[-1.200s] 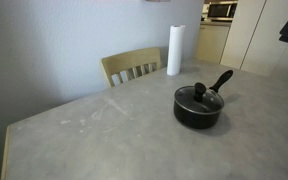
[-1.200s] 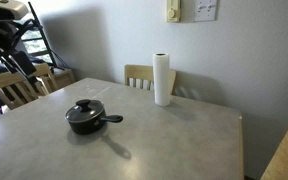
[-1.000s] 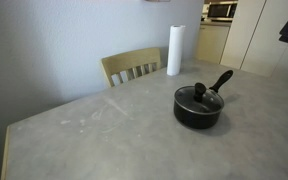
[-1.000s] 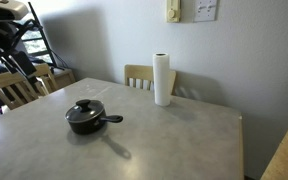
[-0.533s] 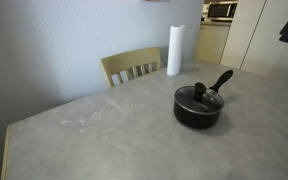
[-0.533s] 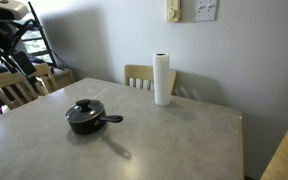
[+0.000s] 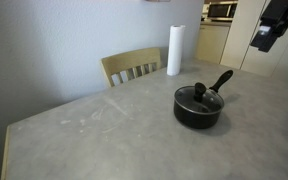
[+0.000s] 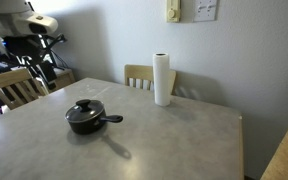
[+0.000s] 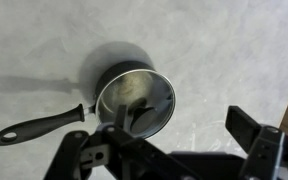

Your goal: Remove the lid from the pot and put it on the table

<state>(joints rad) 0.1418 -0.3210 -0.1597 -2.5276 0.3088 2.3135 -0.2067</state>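
The black pot [image 7: 198, 113] stands on the grey stone-look table [image 7: 94, 130] with its long handle pointing away. The glass lid [image 7: 197, 98] with a black knob sits on the pot. Both show in an exterior view, the pot [image 8: 85, 123] and the lid [image 8: 84, 110]. My gripper [image 7: 272, 25] hangs high above the table, up and to the side of the pot. In the wrist view the lid [image 9: 134, 100] lies on the pot far below my gripper [image 9: 169, 150]. The fingers are wide apart and empty.
A tall white paper-towel roll [image 7: 174, 50] stands at the table's far edge, also in an exterior view [image 8: 162, 79]. A light wooden chair [image 7: 132, 66] stands behind the table. Another chair [image 8: 14, 85] and my arm [image 8: 29, 22] are at one side.
My arm has swung further into both exterior views, moving in over the table toward the pot. The pot and lid have not moved.
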